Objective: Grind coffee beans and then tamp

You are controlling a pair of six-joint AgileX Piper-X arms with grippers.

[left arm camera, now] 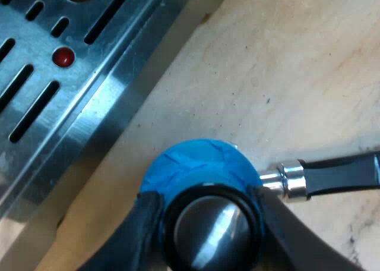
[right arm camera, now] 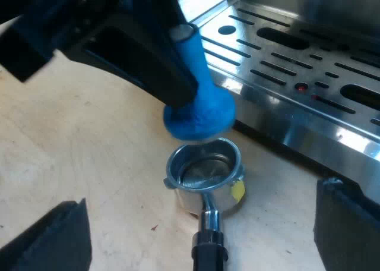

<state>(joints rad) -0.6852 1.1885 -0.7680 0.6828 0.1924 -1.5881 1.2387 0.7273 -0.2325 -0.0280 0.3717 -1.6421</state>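
My left gripper [left arm camera: 211, 226] is shut on the blue tamper [left arm camera: 196, 164], one finger on each side of its neck. In the right wrist view the tamper [right arm camera: 199, 113] hangs tilted just above the metal holder [right arm camera: 205, 167], a small gap showing between them. The holder stands on the wooden table beside the machine's drip tray, its basket shiny inside. Its dark handle [right arm camera: 208, 250] points toward my right gripper [right arm camera: 202, 229], which is open, with both fingers wide apart and clear of the handle. The same handle [left arm camera: 341, 175] also pokes out from under the tamper.
The espresso machine's steel drip tray [right arm camera: 297, 81], slotted and with a small red dot [left arm camera: 63, 57], runs close beside the holder. The bare wooden table [right arm camera: 89, 158] surrounds the holder elsewhere. A yellow sticker [right arm camera: 237, 189] sits on the basket's side.
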